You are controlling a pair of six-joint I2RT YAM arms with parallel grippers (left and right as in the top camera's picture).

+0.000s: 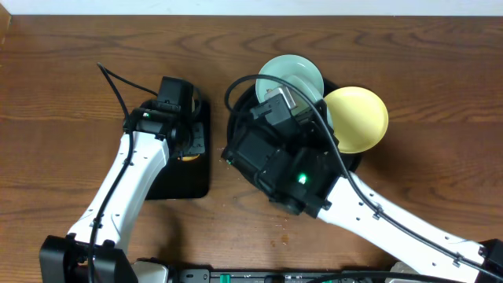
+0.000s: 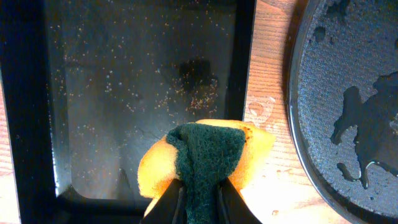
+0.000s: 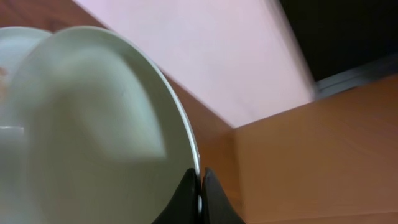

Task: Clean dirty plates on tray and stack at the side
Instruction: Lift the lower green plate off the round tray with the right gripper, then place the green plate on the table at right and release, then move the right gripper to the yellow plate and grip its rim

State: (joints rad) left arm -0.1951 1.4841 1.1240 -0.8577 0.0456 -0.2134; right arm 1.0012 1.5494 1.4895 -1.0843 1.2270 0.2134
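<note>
Brown wood-grain tabletop [image 1: 71,79] is filling the overhead view w/ two black trays on it. L arm is reaching over the rectangular tray [image 1: 177,185], and the left hand [image 1: 187,140] is hanging above it w/ a bit of yellow sponge [image 1: 189,156] showing beneath. R arm is lying across the round black tray [image 1: 352,159]. The right hand [image 1: 281,98] is holding an aqua plate [image 1: 295,72] at the tray's far edge. A yellow plate [image 1: 357,118] is sitting on the tray's right side, reaching past the rim.

L wrist view: the left hand [image 2: 199,202] is clamping tight on the sponge [image 2: 205,158], yellow foam w/ a green scouring strip, pinched btwn both fingers. The rectangular tray [image 2: 143,81], dusted w/ fine specks, is lying behind it. The round black tray [image 2: 348,93], wet in blotches, is showing at right, w/ a strip of tabletop [image 2: 267,81] btwn the two.

R wrist view: the right hand [image 3: 200,186] is gripping the aqua plate [image 3: 93,124] by its rim, one finger each side, plate steeply tilted. A second pale plate edge [image 3: 9,43] is peeking in at far left; colour unclear.
</note>
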